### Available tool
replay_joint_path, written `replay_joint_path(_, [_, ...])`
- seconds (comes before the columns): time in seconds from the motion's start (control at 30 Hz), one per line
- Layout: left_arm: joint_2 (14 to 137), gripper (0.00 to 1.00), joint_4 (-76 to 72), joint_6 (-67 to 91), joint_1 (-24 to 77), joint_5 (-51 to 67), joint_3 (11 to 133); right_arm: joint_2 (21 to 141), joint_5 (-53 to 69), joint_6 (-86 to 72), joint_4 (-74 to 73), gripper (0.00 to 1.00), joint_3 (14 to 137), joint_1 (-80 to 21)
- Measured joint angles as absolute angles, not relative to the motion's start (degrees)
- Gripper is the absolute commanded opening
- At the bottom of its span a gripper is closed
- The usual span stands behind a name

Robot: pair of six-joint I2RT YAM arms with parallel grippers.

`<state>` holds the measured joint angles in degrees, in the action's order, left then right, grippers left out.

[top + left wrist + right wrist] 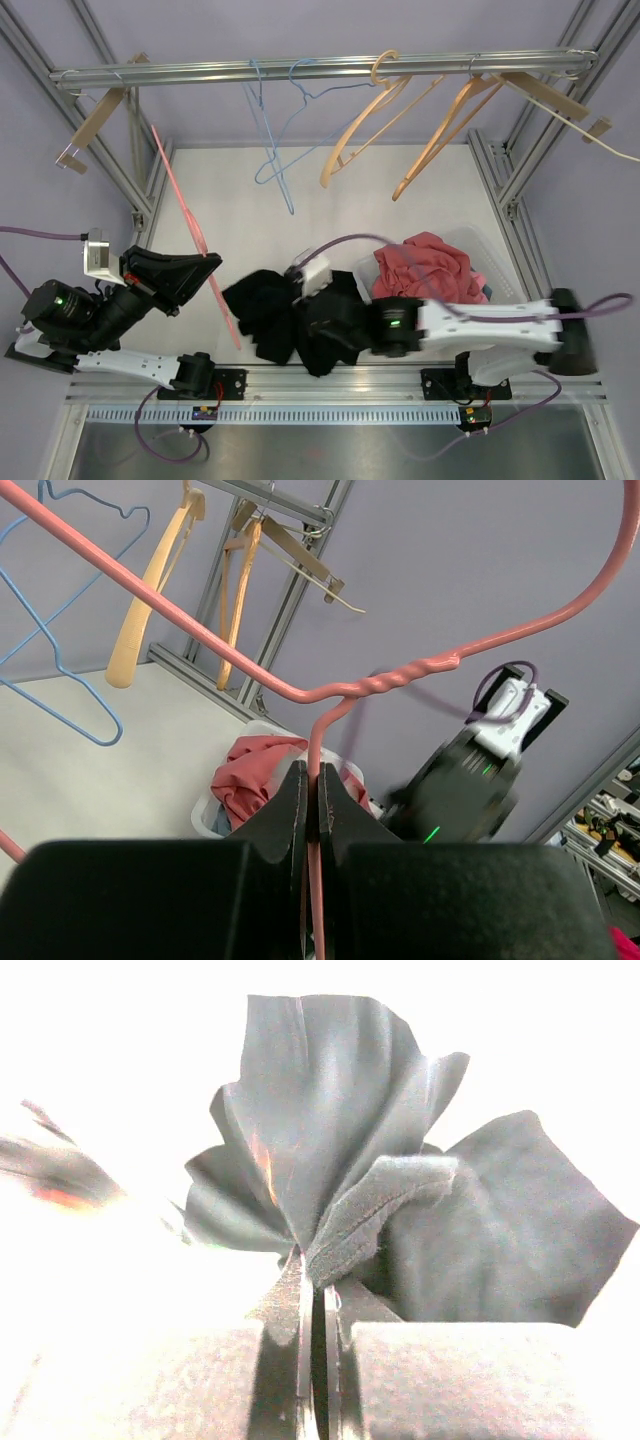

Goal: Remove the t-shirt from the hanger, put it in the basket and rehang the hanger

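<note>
Left claw [312, 780] grips hanger [410, 672]; right claw [312, 1282] seemingly pinches t-shirt [330, 1110].

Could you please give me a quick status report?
Left claw shut on pink hanger. Right claw shut on black t-shirt. Red-cloth bin close by.

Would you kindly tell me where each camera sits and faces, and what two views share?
Top external: above, behind the bases, looking down at the white table; both arms show.
Left wrist: on the left arm, facing past the left gripper, shut on the pink wire hanger, towards the right arm.
Right wrist: on the right arm, facing along the right gripper, shut on the black t-shirt.
Shared: that hanger, in top external and left wrist.
</note>
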<state>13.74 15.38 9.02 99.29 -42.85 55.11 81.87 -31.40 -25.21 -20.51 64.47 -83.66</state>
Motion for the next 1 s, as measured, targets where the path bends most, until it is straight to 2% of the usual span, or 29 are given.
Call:
replay_joint_path(0.13, [13.5, 0.00, 15.2, 8.8, 99.3, -42.9, 55.0, 61.2, -37.6, -22.1, -24.0, 0.00, 69.4, -84.1])
replay_joint_path(0.33, [12.7, 0.00, 14.1, 8.6, 99.3, -42.8, 54.7, 48.6, -47.2, -16.2, -28.3, 0.00, 78.5, -83.9])
replay_joint_path(0.5, [12.7, 0.00, 13.6, 8.4, 99.3, -42.7, 54.7, 47.7, -51.4, -11.6, -32.6, 0.00, 81.7, -79.8])
replay_joint_path(0.7, [13.2, 0.00, 13.4, 7.9, 99.3, -42.6, 54.7, 50.0, -46.8, -8.8, -39.4, 0.00, 81.9, -58.4])
replay_joint_path(0.8, [13.8, 0.00, 13.4, 7.7, 99.3, -42.6, 54.7, 51.2, -44.4, -7.5, -40.6, 0.00, 82.6, -52.0])
replay_joint_path(1.0, [14.7, 0.00, 13.4, 7.3, 99.3, -42.5, 55.1, 53.4, -42.9, -4.9, -43.1, 0.00, 91.3, -47.7])
